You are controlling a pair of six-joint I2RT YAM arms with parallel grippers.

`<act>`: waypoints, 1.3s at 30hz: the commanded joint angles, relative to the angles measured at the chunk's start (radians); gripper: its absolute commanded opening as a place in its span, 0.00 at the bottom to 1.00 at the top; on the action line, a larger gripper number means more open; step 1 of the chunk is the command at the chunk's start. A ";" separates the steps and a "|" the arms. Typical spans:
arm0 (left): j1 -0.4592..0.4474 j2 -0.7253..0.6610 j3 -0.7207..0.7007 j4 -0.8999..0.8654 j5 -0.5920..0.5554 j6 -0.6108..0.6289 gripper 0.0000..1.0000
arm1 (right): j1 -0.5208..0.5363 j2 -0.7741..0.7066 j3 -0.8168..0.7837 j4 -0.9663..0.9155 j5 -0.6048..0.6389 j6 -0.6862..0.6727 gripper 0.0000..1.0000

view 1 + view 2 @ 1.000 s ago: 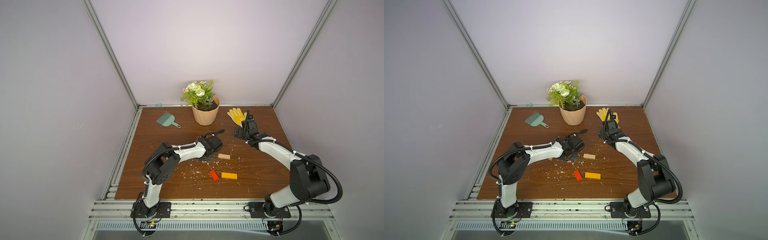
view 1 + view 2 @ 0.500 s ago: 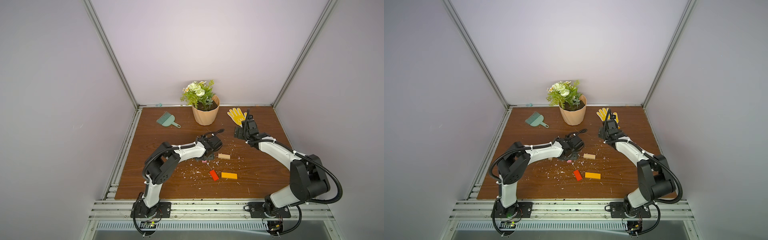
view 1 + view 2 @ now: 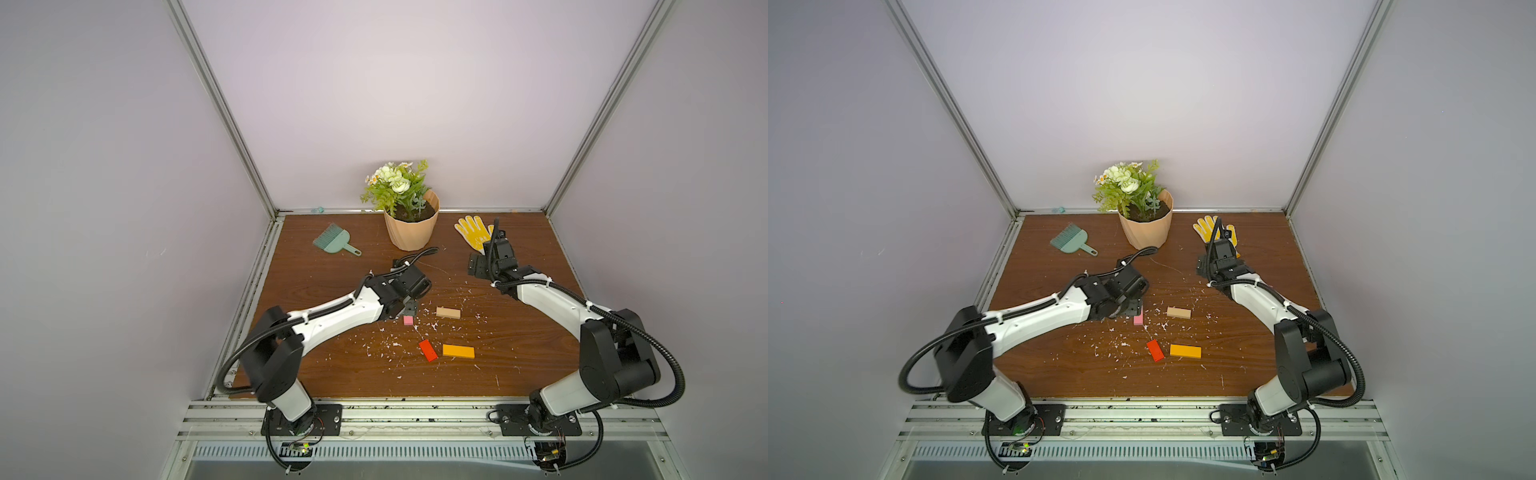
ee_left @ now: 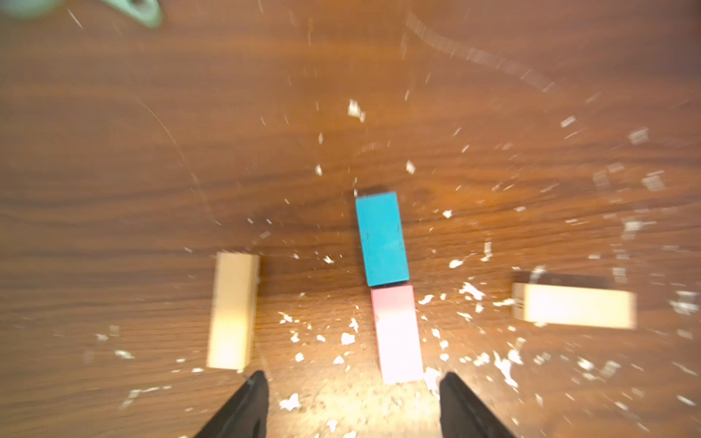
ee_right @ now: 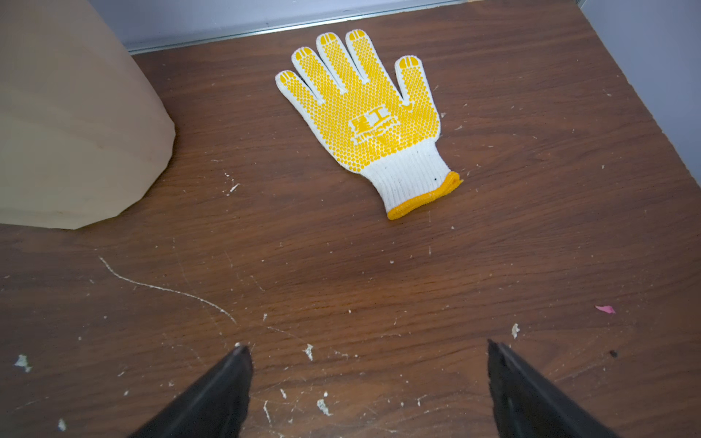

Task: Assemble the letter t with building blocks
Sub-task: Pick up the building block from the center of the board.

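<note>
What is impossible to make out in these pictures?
- Teal block and one tan block: in both top views hidden under the left arm; only the left wrist view shows them.
- Pink block: mostly washed out by glare in the left wrist view.
- Left gripper: mostly cut off by that picture's edge.

top views: high at the front, angled down, both share the whole table [image 3: 332,374]
left wrist: close over teal block [image 4: 381,239], bit blurry
right wrist: low, facing glove [image 5: 364,113]

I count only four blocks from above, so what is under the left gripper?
The left wrist view shows a teal block end to end with the pink block, and a tan block beside them. In both top views the left gripper covers the teal and that tan one.
</note>
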State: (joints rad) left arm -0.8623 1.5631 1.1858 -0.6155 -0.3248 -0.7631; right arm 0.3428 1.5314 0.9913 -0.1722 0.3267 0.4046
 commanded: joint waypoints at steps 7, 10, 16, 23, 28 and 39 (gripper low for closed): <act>0.093 -0.115 -0.143 0.035 0.012 0.477 0.71 | -0.001 -0.005 -0.029 0.058 -0.039 -0.003 0.99; 0.117 -0.151 -0.183 0.103 -0.018 0.531 0.71 | -0.001 -0.007 -0.033 0.060 -0.043 -0.009 0.99; 0.293 -0.124 -0.181 0.109 0.190 0.588 0.69 | -0.001 -0.008 -0.028 0.062 -0.043 -0.019 0.99; 0.335 0.002 -0.138 0.089 0.356 0.634 0.67 | -0.001 0.002 -0.022 0.056 -0.040 -0.015 0.99; 0.338 0.056 -0.127 0.063 0.344 0.620 0.64 | -0.001 0.003 -0.030 0.058 -0.044 -0.009 0.99; 0.356 0.119 -0.128 0.038 0.297 0.598 0.64 | -0.001 0.000 -0.031 0.060 -0.048 -0.010 0.99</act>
State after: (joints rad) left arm -0.5194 1.6665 1.0355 -0.5434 -0.0124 -0.1532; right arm 0.3428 1.5337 0.9543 -0.1452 0.2821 0.3969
